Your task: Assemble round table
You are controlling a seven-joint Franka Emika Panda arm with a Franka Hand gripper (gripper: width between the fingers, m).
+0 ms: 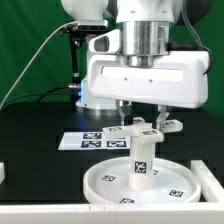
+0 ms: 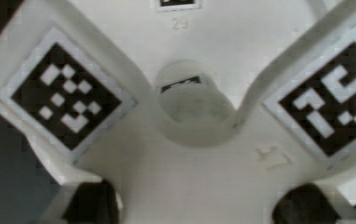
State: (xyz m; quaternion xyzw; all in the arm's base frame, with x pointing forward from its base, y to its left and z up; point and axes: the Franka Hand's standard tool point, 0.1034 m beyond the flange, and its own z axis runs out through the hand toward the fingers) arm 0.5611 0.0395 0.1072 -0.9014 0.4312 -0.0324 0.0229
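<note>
The round disc [image 1: 100, 184] lies flat near the table's front edge, rim up. The short leg [image 1: 140, 160] stands upright on its middle, tags on its side. The cross-shaped foot [image 1: 147, 126] sits on top of the leg. My gripper [image 1: 143, 118] comes straight down on it and is shut on the middle of the foot. In the wrist view the foot [image 2: 196, 150] fills the picture, with a tag on each of two arms and the leg below showing between them. The dark fingertips [image 2: 90, 200] press both sides of the foot's white middle, around my gripper [image 2: 207, 205].
The marker board [image 1: 92, 139] lies flat on the black table behind the disc. The robot's base [image 1: 95, 85] stands behind that. A white ledge [image 1: 40, 212] runs along the table's front edge. A green curtain forms the backdrop.
</note>
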